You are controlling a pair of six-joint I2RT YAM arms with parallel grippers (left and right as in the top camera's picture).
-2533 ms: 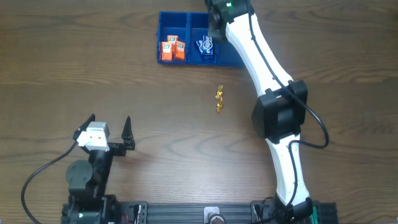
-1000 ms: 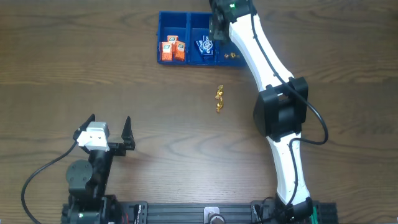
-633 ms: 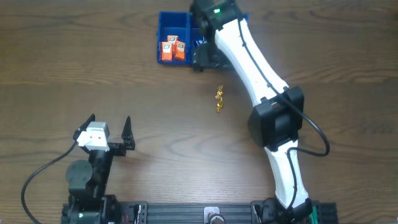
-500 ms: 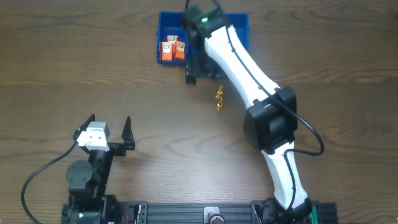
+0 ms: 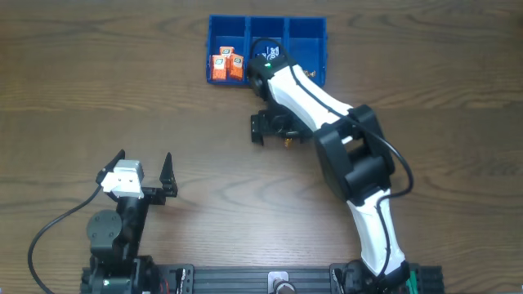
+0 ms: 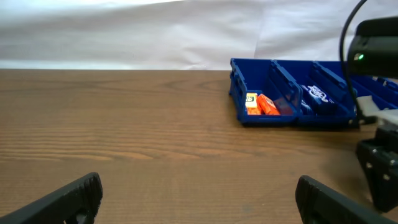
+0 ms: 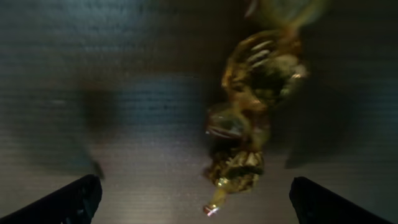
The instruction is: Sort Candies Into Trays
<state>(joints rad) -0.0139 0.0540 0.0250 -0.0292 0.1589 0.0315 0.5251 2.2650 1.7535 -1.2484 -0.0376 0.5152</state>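
The right gripper (image 7: pixel 200 202) hangs low over the gold foil candies (image 7: pixel 249 112), its fingers spread wide and gripping nothing. The candies lie in the gap between the fingertips and reach ahead of them. Their long axis runs straight away from the gripper, across the line joining the two fingers, with a thin twisted wrapper tail pointing back toward it. The foil is crinkled and glossy, bunched into two or three knobbly lumps.

From above, the right gripper (image 5: pixel 270 128) covers most of the candies (image 5: pixel 287 136). The blue plastic tray (image 5: pixel 309 33), with three compartments, sits just beyond the gripper. Boxy orange candies (image 5: pixel 227 65) fill its left compartment.

The left gripper (image 5: pixel 145 163) is wide open and empty, well apart from the candies. Ahead of it are the tray (image 6: pixel 264 119), the orange candies (image 6: pixel 261 104) and a blue-wrapped candy (image 6: pixel 317 93).

The table (image 5: pixel 98 90) is dark wood grain, and a white backdrop (image 6: pixel 124 31) stands behind it.
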